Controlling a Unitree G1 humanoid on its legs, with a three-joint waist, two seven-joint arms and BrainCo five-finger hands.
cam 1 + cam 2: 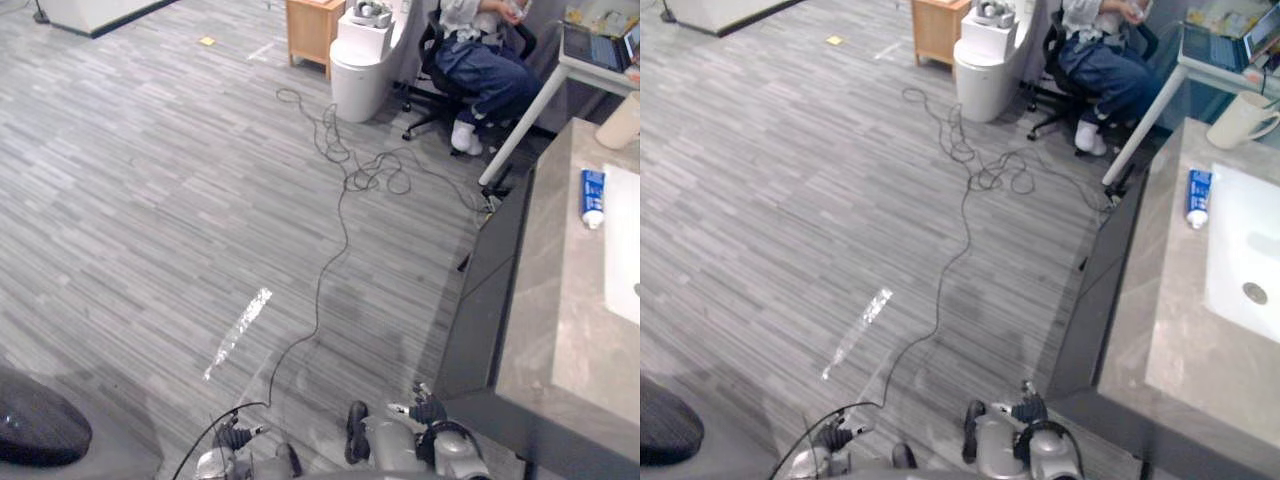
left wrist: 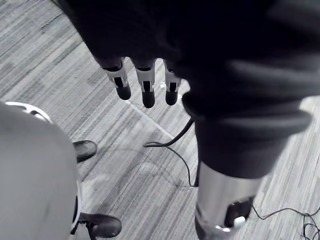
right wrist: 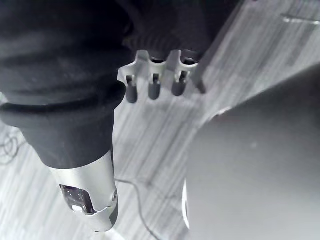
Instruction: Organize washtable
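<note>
The washtable [image 1: 550,300] is a grey stone counter on my right with a white sink [image 1: 1250,260] set into it. A blue toothpaste tube [image 1: 592,197] lies on the counter beside the sink's far corner. A cream mug [image 1: 1243,120] stands at the far end. My left hand [image 2: 147,87] hangs low over the floor, fingers straight, holding nothing. My right hand [image 3: 154,86] hangs by the counter's near corner [image 1: 428,410], also open with nothing in it. Both hands are well short of the tube and mug.
A black cable [image 1: 340,200] snakes across the grey plank floor. Far back, a person sits on an office chair [image 1: 480,50] beside a white bin-like unit [image 1: 360,65] and a wooden cabinet [image 1: 312,30]. A white desk with a laptop [image 1: 600,45] stands behind the counter.
</note>
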